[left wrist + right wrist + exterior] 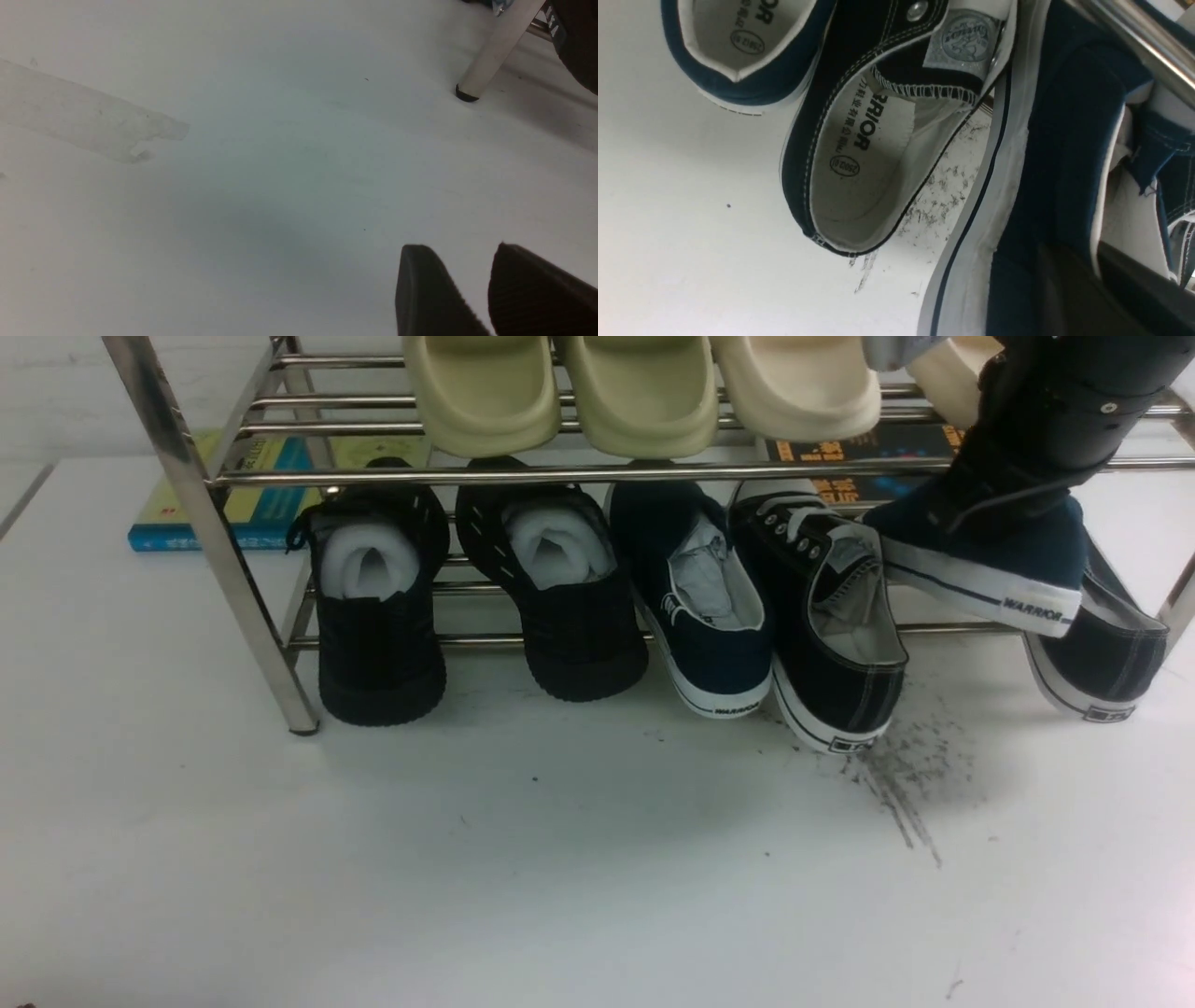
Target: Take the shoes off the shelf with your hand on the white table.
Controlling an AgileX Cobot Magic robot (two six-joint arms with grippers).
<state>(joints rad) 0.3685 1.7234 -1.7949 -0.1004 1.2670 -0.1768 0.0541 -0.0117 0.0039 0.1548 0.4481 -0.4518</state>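
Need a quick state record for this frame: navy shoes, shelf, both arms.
lifted navy shoe: in the air near the right end of the shelf, tilted, clear of the table
other navy shoe: on the lower tier, heel toward the camera
right fingers: shut on the lifted navy shoe
left fingers: apart, holding nothing, over bare table
lower tier, others: black knit shoes, black lace-up sneakers
top tier: cream slippers
table mark: dark scuffs

The front camera looks forward across the white table (467, 896) at the shelf (467, 474). The left wrist camera sees a shelf leg (495, 46); the right, close up, shares the scuff marks (943, 196).
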